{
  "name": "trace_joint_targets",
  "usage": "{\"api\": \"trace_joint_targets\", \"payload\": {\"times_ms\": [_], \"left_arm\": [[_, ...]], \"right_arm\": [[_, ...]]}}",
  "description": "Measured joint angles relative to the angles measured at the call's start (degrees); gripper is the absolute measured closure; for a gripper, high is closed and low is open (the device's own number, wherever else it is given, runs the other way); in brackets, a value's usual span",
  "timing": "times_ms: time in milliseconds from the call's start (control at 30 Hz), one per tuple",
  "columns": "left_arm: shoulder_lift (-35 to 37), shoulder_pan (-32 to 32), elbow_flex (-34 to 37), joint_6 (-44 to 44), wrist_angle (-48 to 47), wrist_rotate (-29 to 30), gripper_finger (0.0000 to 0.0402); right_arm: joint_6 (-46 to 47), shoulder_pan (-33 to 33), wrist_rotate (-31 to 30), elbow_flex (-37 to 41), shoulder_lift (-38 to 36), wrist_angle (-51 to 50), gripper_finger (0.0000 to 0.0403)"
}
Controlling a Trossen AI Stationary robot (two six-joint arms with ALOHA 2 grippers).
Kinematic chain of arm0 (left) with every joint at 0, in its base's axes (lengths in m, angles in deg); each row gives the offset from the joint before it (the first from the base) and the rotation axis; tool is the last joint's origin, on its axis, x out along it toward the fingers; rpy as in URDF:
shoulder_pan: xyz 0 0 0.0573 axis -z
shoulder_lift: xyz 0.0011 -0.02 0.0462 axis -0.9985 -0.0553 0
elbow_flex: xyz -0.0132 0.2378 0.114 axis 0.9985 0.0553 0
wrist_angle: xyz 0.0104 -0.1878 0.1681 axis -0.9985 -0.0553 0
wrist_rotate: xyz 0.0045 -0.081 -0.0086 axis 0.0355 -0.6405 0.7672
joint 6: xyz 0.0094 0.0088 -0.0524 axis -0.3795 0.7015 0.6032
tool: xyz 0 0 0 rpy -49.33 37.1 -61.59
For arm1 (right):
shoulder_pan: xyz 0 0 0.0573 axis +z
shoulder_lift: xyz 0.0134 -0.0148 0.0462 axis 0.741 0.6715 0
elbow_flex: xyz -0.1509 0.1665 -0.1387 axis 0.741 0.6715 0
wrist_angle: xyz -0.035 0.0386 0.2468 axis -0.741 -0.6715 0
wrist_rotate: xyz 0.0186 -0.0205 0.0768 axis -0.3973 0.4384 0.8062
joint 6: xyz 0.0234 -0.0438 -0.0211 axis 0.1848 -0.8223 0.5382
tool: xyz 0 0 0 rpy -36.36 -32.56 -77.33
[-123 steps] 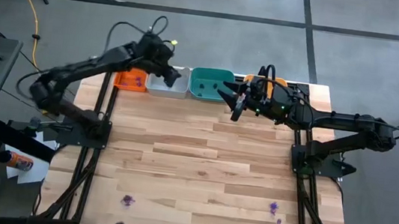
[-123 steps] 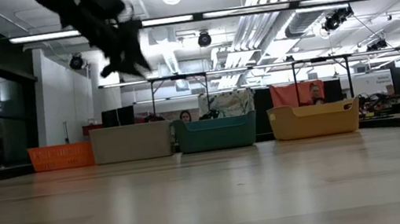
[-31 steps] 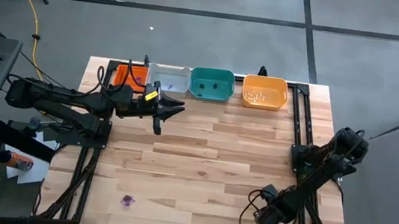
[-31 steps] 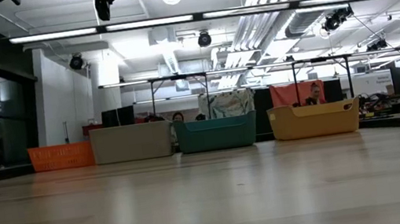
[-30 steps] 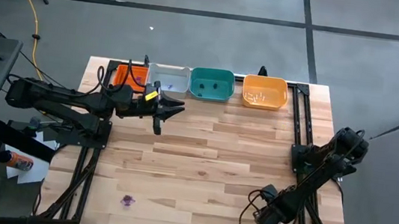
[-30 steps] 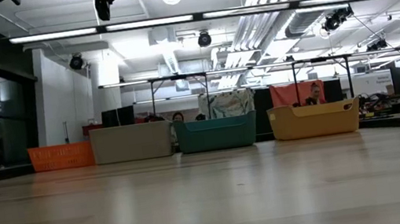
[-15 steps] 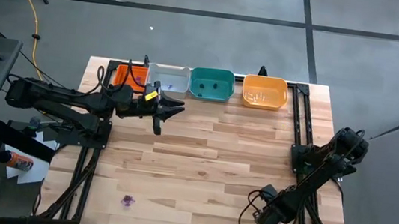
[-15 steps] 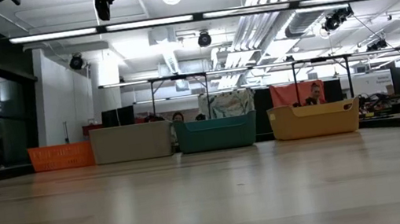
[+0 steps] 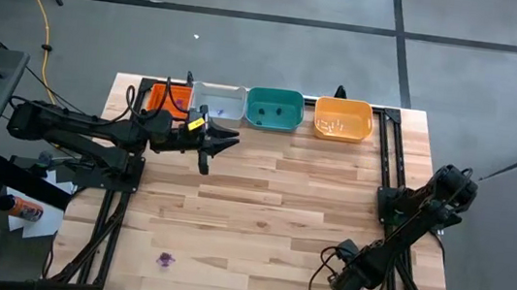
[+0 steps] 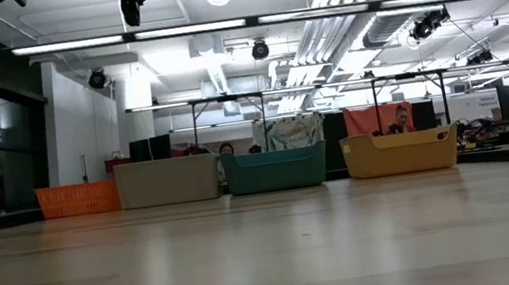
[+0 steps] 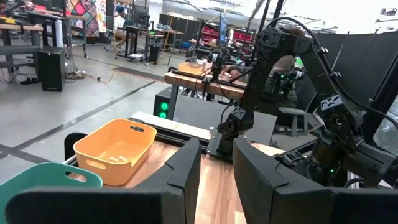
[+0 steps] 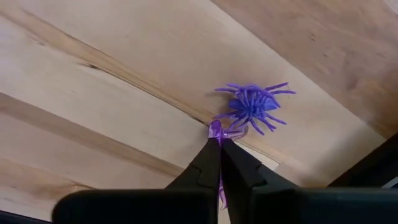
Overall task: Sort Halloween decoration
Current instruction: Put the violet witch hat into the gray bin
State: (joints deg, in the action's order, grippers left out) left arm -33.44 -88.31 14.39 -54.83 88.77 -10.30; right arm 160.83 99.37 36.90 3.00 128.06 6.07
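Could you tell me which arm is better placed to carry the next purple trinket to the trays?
Probably the right: its gripper is down at the table's near edge, fingers shut on a purple trinket beside a purple spider. The left gripper hovers by the trays.

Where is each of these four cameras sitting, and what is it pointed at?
High view: overhead, facing down; table, both arms, left gripper.
Low view: table height, facing four trays; only an arm's underside overhead.
Left wrist view: past its fingers toward the yellow tray, also seen in the high and low views.
Right wrist view: facing down; right gripper pinching a purple spider.
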Motion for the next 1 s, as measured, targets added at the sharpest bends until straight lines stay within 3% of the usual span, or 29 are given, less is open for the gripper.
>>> {"api": "trace_joint_targets", "payload": {"times_ms": [533, 833, 1000], "left_arm": [[-0.02, 0.00, -0.02, -0.02, -0.02, 0.00, 0.0319], [-0.02, 0.00, -0.02, -0.02, 0.00, 0.00, 0.0319], [-0.02, 0.00, -0.02, -0.02, 0.00, 0.00, 0.0319]], "right_arm": [[0.01, -0.01, 0.34, -0.01, 1.09, -0.26, 0.0330], [-0.05, 0.00, 1.30, -0.06, 2.01, -0.01, 0.0333], [-2.69, -0.02, 2.07, -0.22, 1.93, 0.18, 0.0388]]}}
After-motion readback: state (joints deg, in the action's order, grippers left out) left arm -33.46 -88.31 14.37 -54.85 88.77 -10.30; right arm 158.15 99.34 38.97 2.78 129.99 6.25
